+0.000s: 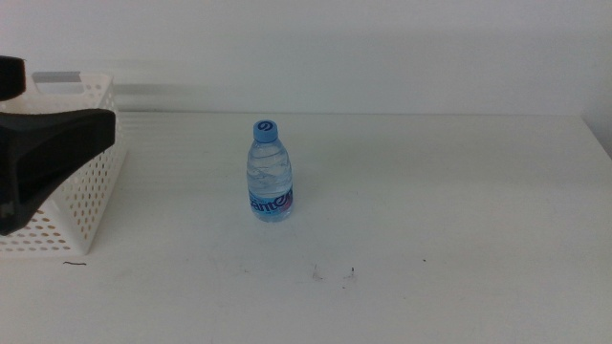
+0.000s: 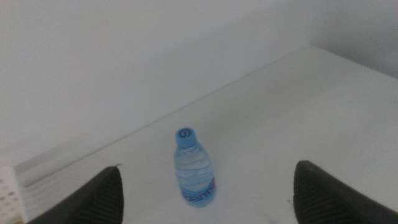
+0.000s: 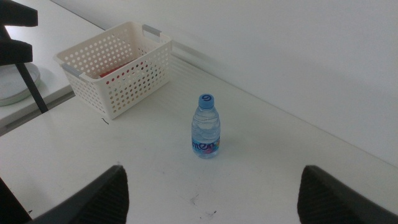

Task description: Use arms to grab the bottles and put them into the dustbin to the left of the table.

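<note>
Mid-table, the upright water bottle [image 1: 272, 172] stands ahead of the nearer left gripper [image 2: 205, 199], both grippers' jaws spread, holding nothing.

I see water bottle [image 1: 272, 172] upright mid-table [image 1: 459, 210], alone, bare surface all round it. Dustbin [image 1: 81, 201] at table's left edge, well apart. Left gripper [image 1: 43, 158] looms over dustbin, jaws wide. Wall behind.

The water bottle [image 1: 272, 172] stands upright mid-worktop [image 1: 459, 210], well apart from the dustbin [image 1: 81, 201] at the worktop's left edge.
</note>
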You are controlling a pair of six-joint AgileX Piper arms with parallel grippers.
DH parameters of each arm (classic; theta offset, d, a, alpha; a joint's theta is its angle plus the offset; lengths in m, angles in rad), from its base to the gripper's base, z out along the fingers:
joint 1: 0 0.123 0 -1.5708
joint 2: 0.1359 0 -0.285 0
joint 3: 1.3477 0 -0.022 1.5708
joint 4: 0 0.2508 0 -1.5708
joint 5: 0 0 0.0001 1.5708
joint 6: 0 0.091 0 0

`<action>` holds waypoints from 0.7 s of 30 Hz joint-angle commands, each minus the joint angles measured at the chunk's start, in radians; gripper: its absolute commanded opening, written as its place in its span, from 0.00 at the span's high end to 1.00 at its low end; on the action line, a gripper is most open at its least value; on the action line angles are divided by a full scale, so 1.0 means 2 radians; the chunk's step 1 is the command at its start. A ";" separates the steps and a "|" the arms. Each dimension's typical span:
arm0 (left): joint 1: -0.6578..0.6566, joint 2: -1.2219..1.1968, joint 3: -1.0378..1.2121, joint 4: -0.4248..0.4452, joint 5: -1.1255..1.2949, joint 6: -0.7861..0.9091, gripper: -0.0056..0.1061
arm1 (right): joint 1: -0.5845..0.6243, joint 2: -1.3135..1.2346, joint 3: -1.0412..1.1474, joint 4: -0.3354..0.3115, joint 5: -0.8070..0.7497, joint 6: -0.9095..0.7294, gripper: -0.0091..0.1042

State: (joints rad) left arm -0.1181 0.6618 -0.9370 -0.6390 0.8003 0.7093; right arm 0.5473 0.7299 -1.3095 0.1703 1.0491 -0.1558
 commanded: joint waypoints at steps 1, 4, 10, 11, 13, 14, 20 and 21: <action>-0.001 -0.001 0.000 0.012 -0.012 -0.002 0.11 | 0.002 0.002 -0.003 0.000 -0.005 0.000 0.11; -0.001 -0.001 0.005 0.065 -0.024 -0.002 0.11 | 0.002 0.002 -0.003 0.000 -0.005 0.000 0.11; -0.006 0.000 0.027 0.117 -0.054 -0.133 0.11 | 0.002 0.002 -0.003 0.002 -0.005 0.000 0.11; -0.012 0.000 0.034 0.141 -0.065 -0.176 0.11 | 0.002 0.002 -0.003 0.002 -0.005 0.000 0.11; -0.028 0.000 0.044 0.204 -0.095 -0.288 0.11 | 0.002 0.002 -0.003 0.002 -0.005 0.000 0.11; -0.040 0.000 0.048 0.245 -0.104 -0.349 0.11 | 0.002 0.002 -0.003 0.002 -0.005 0.000 0.11; -0.152 0.041 0.050 0.439 -0.177 -0.502 0.11 | 0.002 0.002 -0.003 0.002 -0.005 0.000 0.11; -0.166 0.052 0.049 0.445 -0.190 -0.507 0.11 | 0.002 0.002 -0.003 0.002 -0.005 0.000 0.11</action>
State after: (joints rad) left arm -0.4001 0.7347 -0.8399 0.1865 0.4799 -0.2435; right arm 0.5473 0.7299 -1.3095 0.1738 1.0474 -0.1541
